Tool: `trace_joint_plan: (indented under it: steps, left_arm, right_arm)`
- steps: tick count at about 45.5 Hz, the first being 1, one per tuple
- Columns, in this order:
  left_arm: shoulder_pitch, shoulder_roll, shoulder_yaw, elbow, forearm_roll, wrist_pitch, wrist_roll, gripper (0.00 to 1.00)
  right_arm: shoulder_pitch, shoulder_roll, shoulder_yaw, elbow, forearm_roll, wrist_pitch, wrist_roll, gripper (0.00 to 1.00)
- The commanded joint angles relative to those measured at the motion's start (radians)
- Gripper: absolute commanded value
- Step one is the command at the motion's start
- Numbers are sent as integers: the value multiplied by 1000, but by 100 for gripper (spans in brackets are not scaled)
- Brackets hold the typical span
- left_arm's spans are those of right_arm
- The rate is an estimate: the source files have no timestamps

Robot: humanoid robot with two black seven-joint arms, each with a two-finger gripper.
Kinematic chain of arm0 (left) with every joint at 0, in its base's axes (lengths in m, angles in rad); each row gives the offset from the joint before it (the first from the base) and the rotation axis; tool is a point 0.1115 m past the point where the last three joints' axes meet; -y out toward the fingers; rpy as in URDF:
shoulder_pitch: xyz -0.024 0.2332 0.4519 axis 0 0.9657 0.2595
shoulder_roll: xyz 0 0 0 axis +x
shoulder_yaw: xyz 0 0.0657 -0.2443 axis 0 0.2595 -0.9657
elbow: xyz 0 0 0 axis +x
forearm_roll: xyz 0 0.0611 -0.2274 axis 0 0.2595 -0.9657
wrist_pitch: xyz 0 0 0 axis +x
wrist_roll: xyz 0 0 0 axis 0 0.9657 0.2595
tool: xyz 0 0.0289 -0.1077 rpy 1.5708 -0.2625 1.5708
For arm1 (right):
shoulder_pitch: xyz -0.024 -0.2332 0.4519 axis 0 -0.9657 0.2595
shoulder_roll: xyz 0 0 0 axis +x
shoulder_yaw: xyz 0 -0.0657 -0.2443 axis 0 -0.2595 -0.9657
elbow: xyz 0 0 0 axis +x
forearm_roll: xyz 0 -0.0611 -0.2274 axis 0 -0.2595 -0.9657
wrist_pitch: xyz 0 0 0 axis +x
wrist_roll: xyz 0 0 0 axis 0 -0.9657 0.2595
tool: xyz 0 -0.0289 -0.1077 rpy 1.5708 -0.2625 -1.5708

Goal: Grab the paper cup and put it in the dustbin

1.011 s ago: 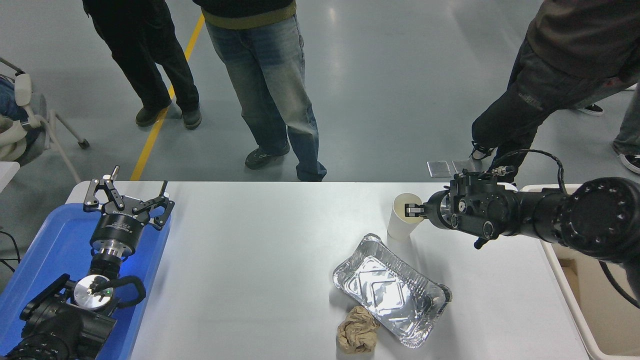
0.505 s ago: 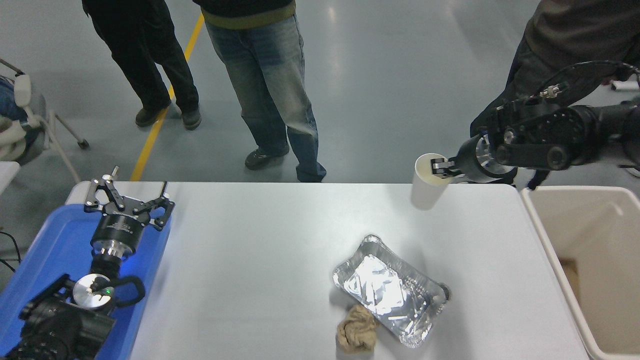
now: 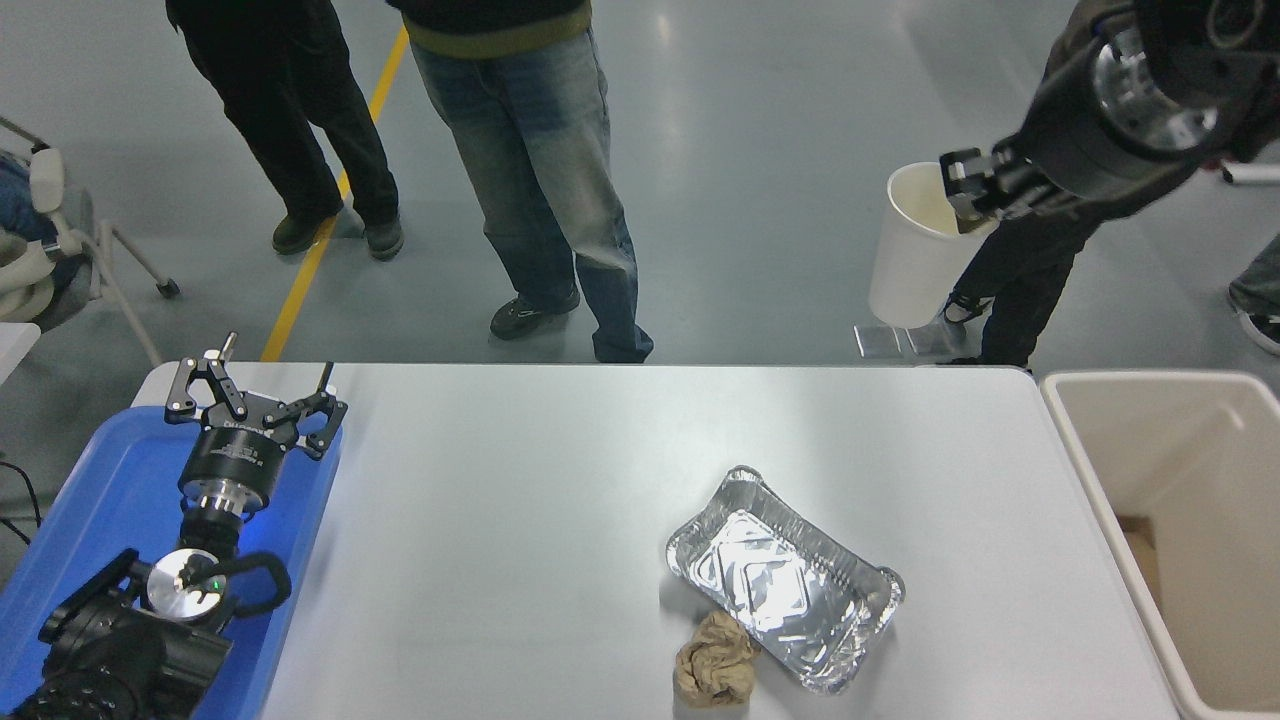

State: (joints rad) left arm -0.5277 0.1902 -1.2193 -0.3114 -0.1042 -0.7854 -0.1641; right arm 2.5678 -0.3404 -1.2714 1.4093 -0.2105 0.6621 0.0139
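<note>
Surface: a white table (image 3: 520,500) with rounded far corners, matte and evenly lit, fills the lower half of the head view.
Room: grey glossy floor beyond the far edge, crossed by a yellow line (image 3: 330,215); two people (image 3: 510,150) stand at the far side left of centre, and another person's dark legs (image 3: 1020,290) show at the upper right, behind the raised arm.
On the table: a silver foil tray (image 3: 785,580) lies right of centre, set diagonally; a crumpled brown paper ball (image 3: 715,672) touches its near-left corner.
Left edge: a blue tray (image 3: 90,520) overlaps the table's left side; the left gripper (image 3: 255,400) is parked over it, fingers spread wide and holding nothing.
Right edge: the dustbin (image 3: 1075,450) stands just beside the table's right edge, its mouth open upward and its thick rim level with the tabletop.
Open room: the tabletop's middle, its far strip and the stretch between the foil tray and the dustbin are bare.
Paper cup: the paper cup (image 3: 915,260) hangs high in the air above the table's far right part, left of the dustbin and well above it.
Cup axis: the long axis runs near upright, tilted slightly, mouth up and toward the right, narrower base down.
Right gripper: the right gripper (image 3: 965,190) comes in from the upper right corner and pinches the cup's rim, one finger inside the mouth and one outside.
</note>
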Motion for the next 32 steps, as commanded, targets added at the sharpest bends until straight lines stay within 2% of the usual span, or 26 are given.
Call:
trace_joint_plan:
  steps: [1, 5, 9, 15, 23, 27, 32]
  left_arm:
    - [0, 0, 0, 0, 0, 0, 0, 99]
    - [0, 0, 0, 0, 0, 0, 0, 99]
    - [-1, 0, 0, 2, 0, 0, -2, 99]
    - [-1, 0, 0, 2, 0, 0, -2, 99]
    - [0, 0, 0, 0, 0, 0, -2, 99]
    - [0, 0, 0, 2, -2, 0, -2, 99]
    - [-1, 0, 0, 2, -2, 0, -2, 99]
  right_arm:
    - [71, -3, -58, 14, 3, 33, 1, 0]
    - [54, -12, -118, -1, -10, 17, 3, 0]
    - [29, -67, -158, -26, -24, -1, 3, 0]
    - [-53, -192, -203, -96, -153, -52, 4, 0]
    - [-210, -423, -194, -228, -338, -134, 12, 0]
    - [-306, -520, -175, -286, -391, -203, 12, 0]
    - [-492, -607, -115, -365, -400, -327, 12, 0]
